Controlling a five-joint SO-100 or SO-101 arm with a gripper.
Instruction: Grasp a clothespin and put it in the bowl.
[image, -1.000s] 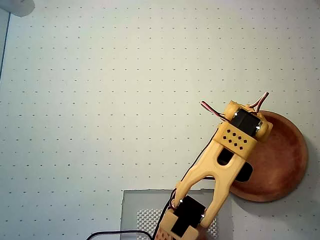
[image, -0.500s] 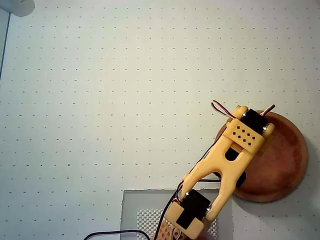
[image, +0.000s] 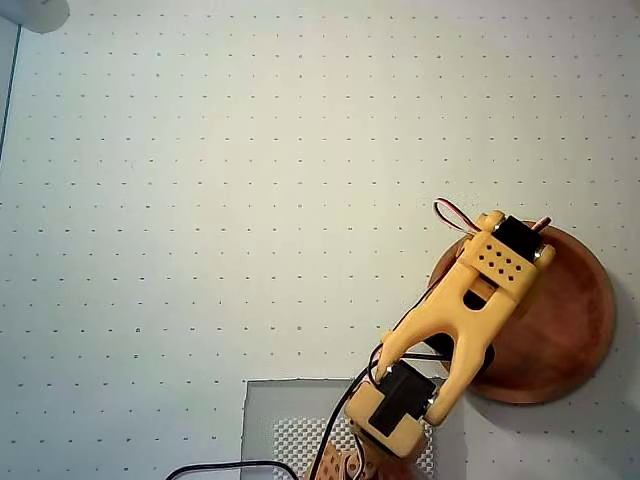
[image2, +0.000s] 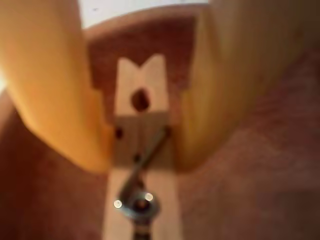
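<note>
In the wrist view the light wooden clothespin (image2: 126, 90) sits clamped between the two yellow fingers (image2: 55, 100) of my gripper (image2: 142, 150), which is shut on it. Its metal spring coil (image2: 136, 202) shows near the bottom edge. The reddish-brown bowl (image2: 260, 165) fills the background close behind the clothespin. In the overhead view the yellow arm (image: 470, 300) reaches over the left part of the bowl (image: 565, 320) and hides both gripper and clothespin.
A white dotted mat (image: 220, 180) covers the table. The arm's base stands on a grey plate (image: 265, 420) at the bottom edge. A pale round object (image: 30, 12) sits in the top left corner.
In the overhead view the arm's wrist has shifted right, further over the bowl's left part, and the forearm has swung with it.
</note>
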